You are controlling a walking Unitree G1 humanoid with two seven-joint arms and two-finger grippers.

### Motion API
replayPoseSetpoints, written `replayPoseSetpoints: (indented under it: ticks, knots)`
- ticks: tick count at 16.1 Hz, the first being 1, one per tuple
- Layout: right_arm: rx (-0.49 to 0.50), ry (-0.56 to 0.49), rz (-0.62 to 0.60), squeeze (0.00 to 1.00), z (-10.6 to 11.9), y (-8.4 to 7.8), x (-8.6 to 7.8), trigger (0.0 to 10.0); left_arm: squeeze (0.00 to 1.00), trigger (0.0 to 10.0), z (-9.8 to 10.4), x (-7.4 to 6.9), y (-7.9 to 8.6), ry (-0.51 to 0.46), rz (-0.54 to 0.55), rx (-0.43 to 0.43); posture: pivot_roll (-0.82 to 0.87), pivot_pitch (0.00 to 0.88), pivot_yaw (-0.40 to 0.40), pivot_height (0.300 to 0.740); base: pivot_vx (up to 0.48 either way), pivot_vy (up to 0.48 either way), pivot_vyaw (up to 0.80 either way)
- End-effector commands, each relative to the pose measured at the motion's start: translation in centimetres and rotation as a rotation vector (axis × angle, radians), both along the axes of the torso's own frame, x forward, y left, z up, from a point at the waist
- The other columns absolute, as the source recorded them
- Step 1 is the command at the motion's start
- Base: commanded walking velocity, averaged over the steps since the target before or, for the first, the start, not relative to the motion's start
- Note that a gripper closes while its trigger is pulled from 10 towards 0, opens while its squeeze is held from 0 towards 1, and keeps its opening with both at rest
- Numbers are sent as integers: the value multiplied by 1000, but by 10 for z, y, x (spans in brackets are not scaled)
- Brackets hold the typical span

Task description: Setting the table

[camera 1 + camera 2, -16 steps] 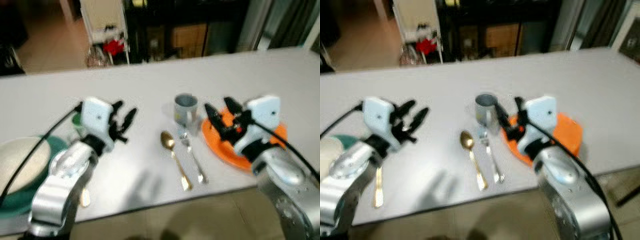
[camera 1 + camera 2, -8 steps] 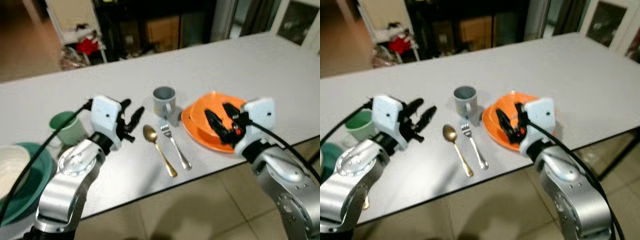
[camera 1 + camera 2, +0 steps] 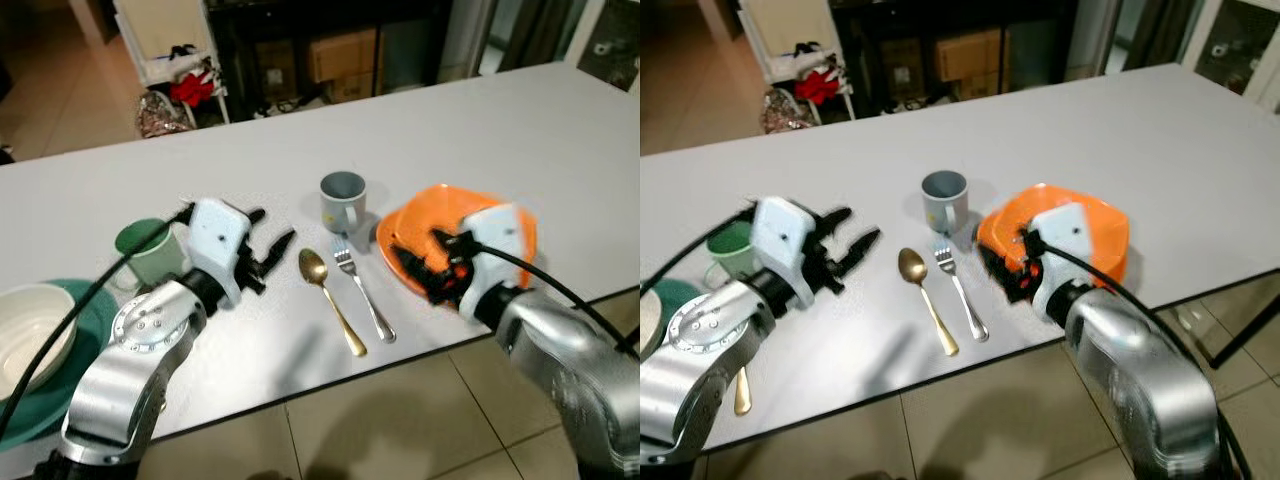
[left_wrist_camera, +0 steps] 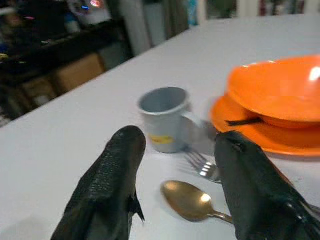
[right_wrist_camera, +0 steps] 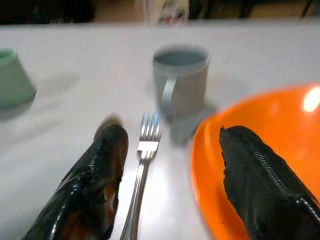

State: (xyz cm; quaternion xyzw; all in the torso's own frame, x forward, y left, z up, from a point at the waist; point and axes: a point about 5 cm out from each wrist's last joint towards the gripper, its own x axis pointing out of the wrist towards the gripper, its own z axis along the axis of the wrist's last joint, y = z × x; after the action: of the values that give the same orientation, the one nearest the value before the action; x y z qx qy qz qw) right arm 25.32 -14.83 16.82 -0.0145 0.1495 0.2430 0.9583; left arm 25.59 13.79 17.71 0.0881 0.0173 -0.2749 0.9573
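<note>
In the head views we read the step as arranging one place setting: the orange plate with its orange bowl sits at the right, near the table edge, with the fork and gold spoon just to its left and the grey mug beyond them. The right gripper hovers at the plate's near-left rim, fingers spread and empty; the left gripper, also spread and empty, sits left of the spoon, near the green cup. The left wrist view shows its wide fingers framing mug, spoon bowl and fork tines — nothing held. In the right wrist view the wide fingers straddle the plate rim. We judge the next move is to the fork, left of the plate.
</note>
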Motion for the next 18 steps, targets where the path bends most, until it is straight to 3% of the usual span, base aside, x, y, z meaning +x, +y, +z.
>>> replayPoseSetpoints:
  ticks: [1,3,4,6,7,8,12,18]
  knots:
    - [8,24,10,1000,1,-1,5,10000,1000,10000,2,1,1,5,-17,16,68,0,89,740,0,0,0]
    - [14,45,1,1000,2,-3,14,10000,1000,10000,2,-1,2,27,-52,37,70,0,84,740,0,0,0]
    - [-7,70,49,1000,1,1,18,10000,953,10000,0,-4,5,49,-77,65,71,0,83,740,0,0,0]
    - [-55,111,95,1000,-4,6,23,10000,682,10000,-2,-7,8,79,-109,93,72,0,84,740,0,0,0]
    - [-69,132,129,659,-8,11,26,10000,424,10000,-3,-9,10,100,-133,112,75,0,83,740,0,0,0]
    - [-76,151,157,0,-11,15,29,10000,227,10000,-4,-11,13,113,-144,124,76,0,83,740,0,0,0]
    - [-96,160,187,0,-18,30,47,10000,71,10000,-6,-14,17,147,-167,159,87,0,77,740,0,0,0]
    - [-137,207,210,0,-43,41,72,10000,75,10000,-12,-22,21,226,-213,196,103,0,72,740,0,0,0]
